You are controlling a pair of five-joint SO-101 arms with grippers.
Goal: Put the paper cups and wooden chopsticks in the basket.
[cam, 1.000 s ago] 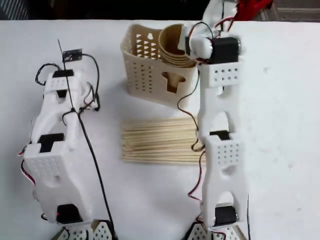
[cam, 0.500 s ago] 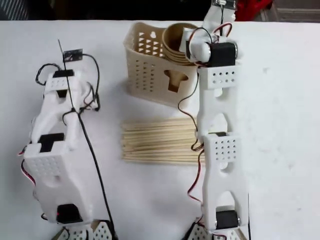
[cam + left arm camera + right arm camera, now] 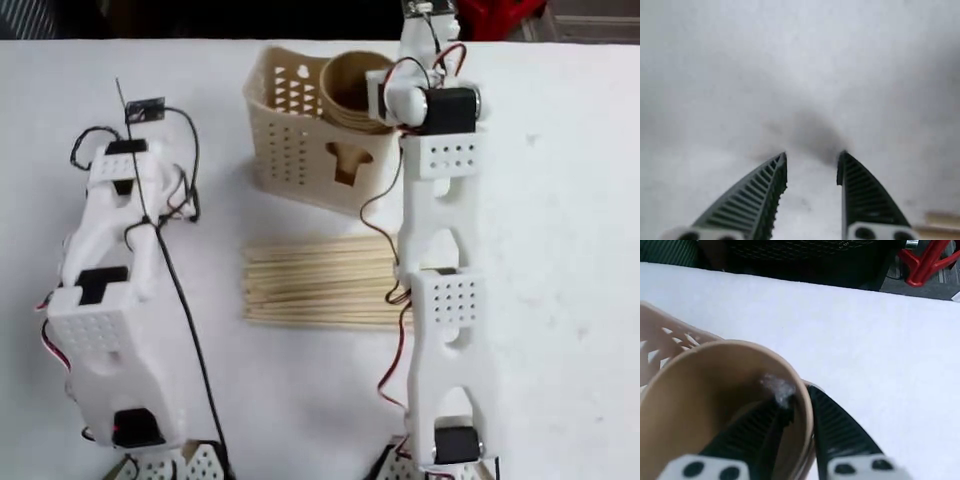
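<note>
Right hand [image 3: 799,402] is seen clamped on the rim of the stacked paper cups [image 3: 355,90], one finger inside the top cup, the other outside against the wall. The stack is held at the end of the basket [image 3: 295,140] nearest the right arm [image 3: 445,280], within the rim. Whether it rests on the basket's bottom cannot be told. The basket is stood on the white table [image 3: 560,200], at the far side. Wooden chopsticks [image 3: 320,285] are laid in a flat bundle on the table, just in front of the basket and partly under the right arm. Left hand [image 3: 812,157] is seen with fingers apart, nothing between them, over bare table. Left arm [image 3: 110,270] is stretched forward, well apart from the basket.
</note>
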